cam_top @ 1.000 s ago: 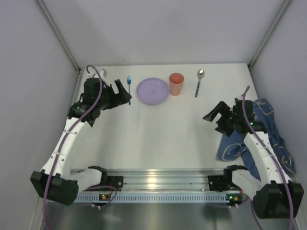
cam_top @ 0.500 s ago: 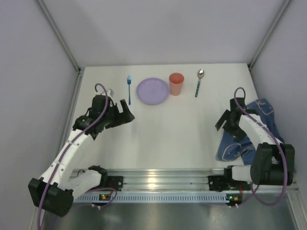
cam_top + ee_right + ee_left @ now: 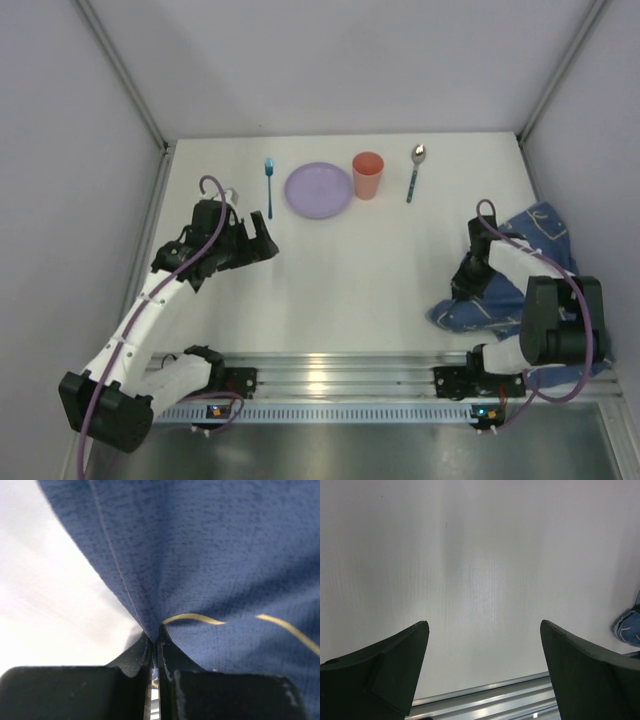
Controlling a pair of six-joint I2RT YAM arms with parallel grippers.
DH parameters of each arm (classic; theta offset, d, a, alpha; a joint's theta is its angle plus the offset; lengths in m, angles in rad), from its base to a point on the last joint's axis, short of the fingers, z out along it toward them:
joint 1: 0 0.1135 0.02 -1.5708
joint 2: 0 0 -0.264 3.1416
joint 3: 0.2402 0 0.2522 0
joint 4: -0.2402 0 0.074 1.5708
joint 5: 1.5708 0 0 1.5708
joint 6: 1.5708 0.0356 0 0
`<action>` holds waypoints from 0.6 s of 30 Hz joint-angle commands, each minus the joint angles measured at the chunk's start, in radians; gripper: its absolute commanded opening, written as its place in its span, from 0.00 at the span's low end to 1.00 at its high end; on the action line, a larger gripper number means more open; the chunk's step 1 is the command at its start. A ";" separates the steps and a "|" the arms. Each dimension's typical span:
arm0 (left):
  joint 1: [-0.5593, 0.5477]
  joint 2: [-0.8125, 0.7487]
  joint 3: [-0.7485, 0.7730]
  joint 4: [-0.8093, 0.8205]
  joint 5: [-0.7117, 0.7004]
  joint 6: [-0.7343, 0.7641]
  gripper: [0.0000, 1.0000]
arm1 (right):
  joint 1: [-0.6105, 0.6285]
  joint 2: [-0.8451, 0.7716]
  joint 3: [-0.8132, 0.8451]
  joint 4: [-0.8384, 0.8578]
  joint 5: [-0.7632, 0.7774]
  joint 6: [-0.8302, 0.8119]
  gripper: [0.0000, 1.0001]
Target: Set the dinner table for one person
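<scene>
The dinner table [image 3: 350, 260] is a white tabletop. On its right side lies a crumpled dark blue cloth mat [image 3: 460, 314] with pale outlines. My right gripper [image 3: 469, 287] is down on the mat's left edge. In the right wrist view the gripper [image 3: 156, 630] is shut on a pinched fold of the blue cloth [image 3: 225, 555]. My left gripper [image 3: 262, 245] hovers open over the bare left part of the table, nothing between its fingers [image 3: 395, 655]. At the back stand a blue-handled fork [image 3: 269, 185], purple plate [image 3: 318, 190], orange cup [image 3: 367, 175] and spoon [image 3: 415, 172].
A ribbed aluminium rail [image 3: 330, 375] runs along the near edge and shows in the left wrist view [image 3: 485, 695]. Grey walls close in the table on the left, back and right. Part of the mat hangs past the right arm's elbow [image 3: 560, 320].
My right gripper dropped onto the mat's left edge and shut on it; the cloth has bunched leftward. My left arm drew back from the fork toward the near middle, still open.
</scene>
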 commanded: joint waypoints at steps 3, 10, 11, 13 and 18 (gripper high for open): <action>-0.003 -0.017 0.034 -0.019 -0.018 0.035 0.98 | 0.146 0.097 -0.020 0.279 -0.250 0.186 0.00; -0.004 0.078 0.122 -0.004 -0.088 0.054 0.99 | 0.275 0.066 0.320 0.419 -0.341 0.450 0.00; -0.009 0.094 0.132 0.002 -0.090 0.054 0.99 | 0.282 0.080 0.362 0.432 -0.368 0.455 0.40; -0.027 0.140 0.155 0.022 -0.098 0.049 0.99 | 0.284 0.117 0.472 0.463 -0.388 0.447 0.85; -0.211 0.271 0.208 0.050 -0.156 -0.006 0.99 | 0.261 0.057 0.487 0.492 -0.470 0.393 1.00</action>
